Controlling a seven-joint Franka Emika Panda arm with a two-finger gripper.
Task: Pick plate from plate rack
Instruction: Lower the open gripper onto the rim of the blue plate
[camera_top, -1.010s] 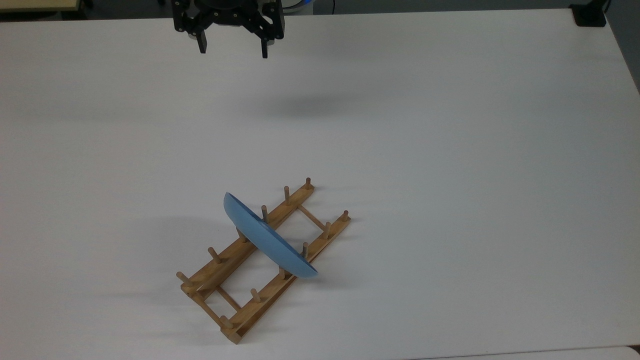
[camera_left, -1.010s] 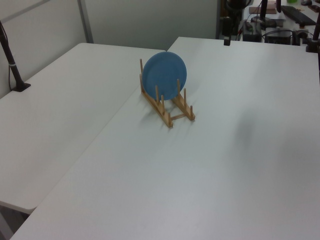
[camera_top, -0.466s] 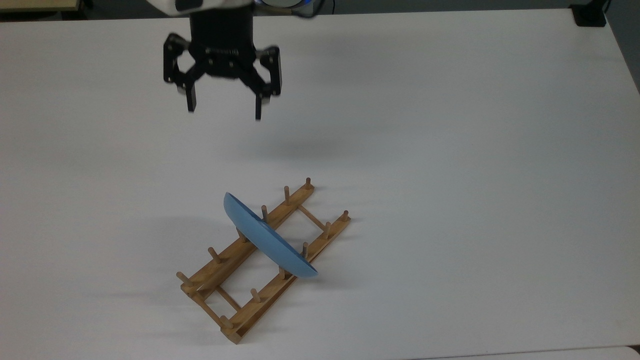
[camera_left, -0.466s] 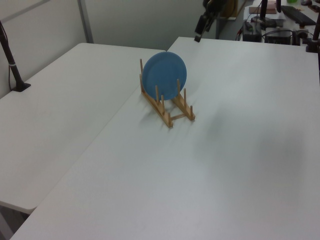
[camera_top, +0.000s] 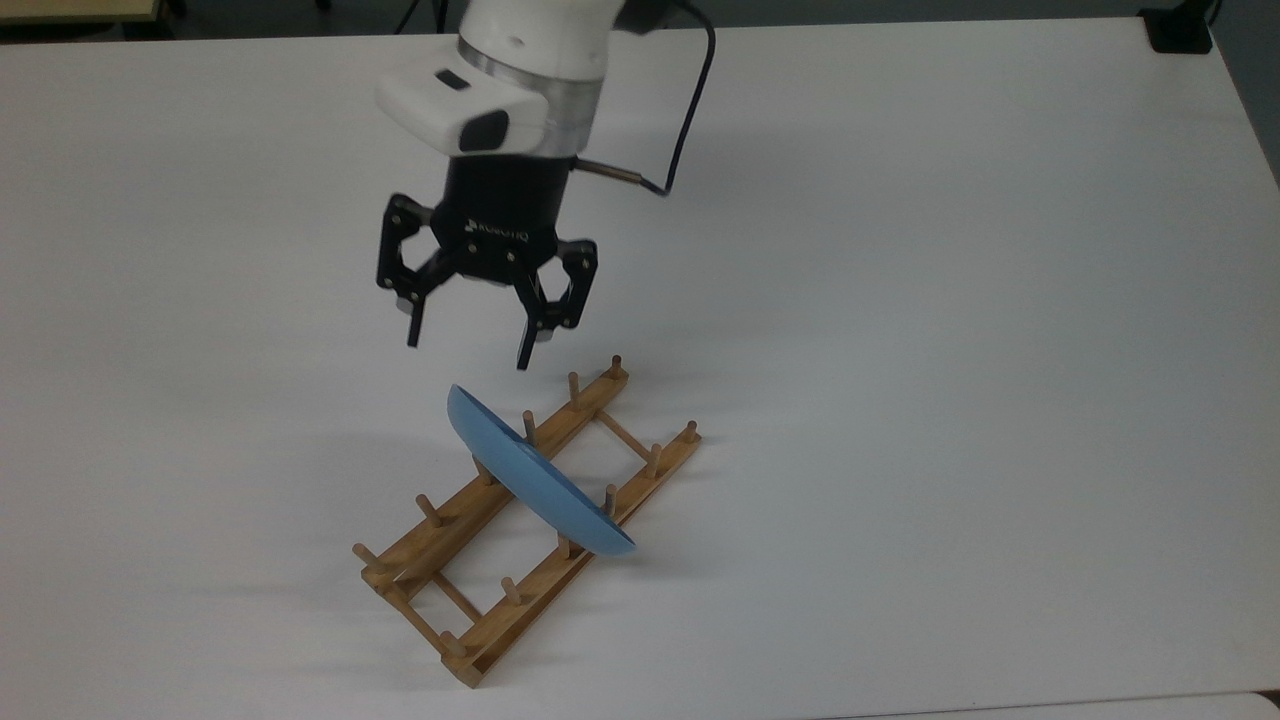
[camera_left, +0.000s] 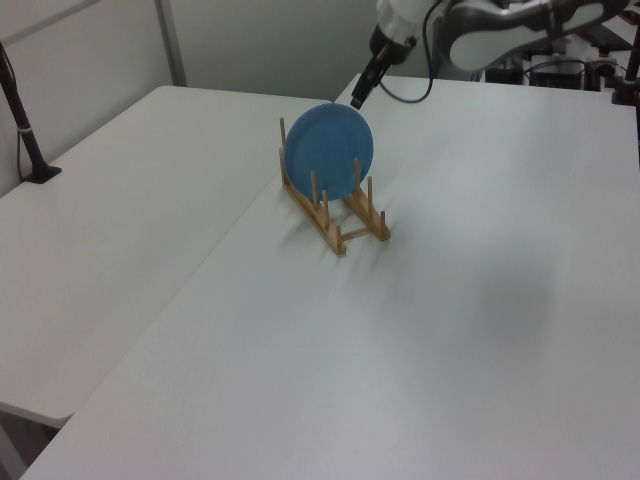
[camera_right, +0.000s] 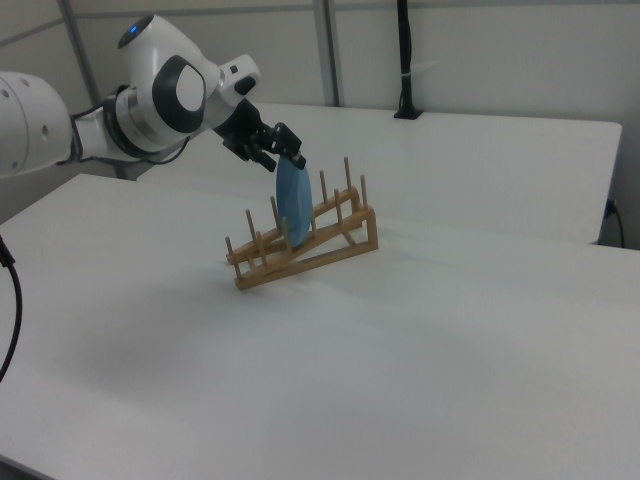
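A round blue plate (camera_top: 540, 475) stands on edge between the pegs of a light-brown wooden plate rack (camera_top: 520, 520), near the rack's middle. The left view gives the plate (camera_left: 328, 150) face-on above the rack (camera_left: 335, 215); the right view gives it (camera_right: 291, 205) edge-on in the rack (camera_right: 305, 240). My black gripper (camera_top: 468, 355) hangs open just beyond the plate's upper rim, fingers pointing down, with nothing between them. In the left view the gripper (camera_left: 362, 92) is at the plate's top right edge. In the right view the gripper (camera_right: 283, 158) is right above the plate.
The rack lies on a wide white table (camera_top: 950, 350). A second white table (camera_left: 110, 250) adjoins it on the left view's left. A black post (camera_right: 404, 60) stands at the far table edge in the right view. Open tabletop surrounds the rack.
The arm has come down and forward from the table's far edge toward the plate, staying open. Plate and rack have not moved.
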